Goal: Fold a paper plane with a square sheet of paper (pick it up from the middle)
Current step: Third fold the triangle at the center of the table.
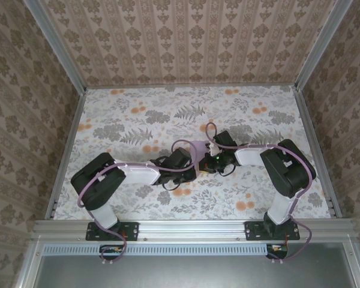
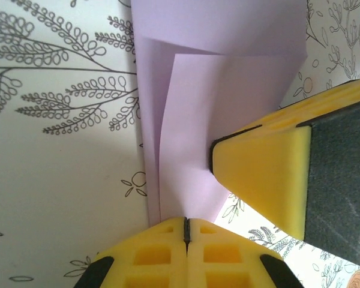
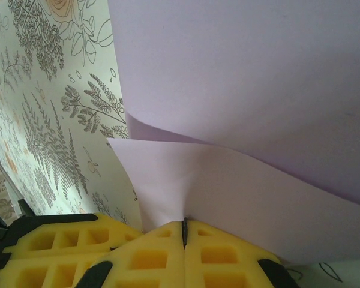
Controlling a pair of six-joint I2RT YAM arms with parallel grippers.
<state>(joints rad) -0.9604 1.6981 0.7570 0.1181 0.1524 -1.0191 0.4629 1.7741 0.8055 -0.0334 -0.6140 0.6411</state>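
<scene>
A flowered tablecloth (image 1: 138, 114) covers the whole table, closed in on three sides by patterned walls (image 1: 186, 42). The left arm (image 1: 129, 174) and the right arm (image 1: 270, 162) both reach inward from their bases at the near edge, and their wrists meet close together near the middle of the table. Between them, in the top view, a small patch of the lilac sheet of paper (image 1: 198, 147) shows just behind the two wrists. In the left wrist view the sheet of paper (image 2: 216, 90) is creased, one layer lapping over another, and it narrows down toward the camera. The left gripper (image 2: 186, 222) has its yellow foam fingertips pressed together with no gap, and the narrow end of the sheet runs straight into the seam between them, so it is pinched there. A finger (image 2: 258, 174) of the right gripper presses against the same sheet from the right. In the right wrist view the paper (image 3: 246, 78) bows upward in two curling layers, and the right gripper (image 3: 184, 225) is almost closed, nipping the lower layer at its seam.
</scene>
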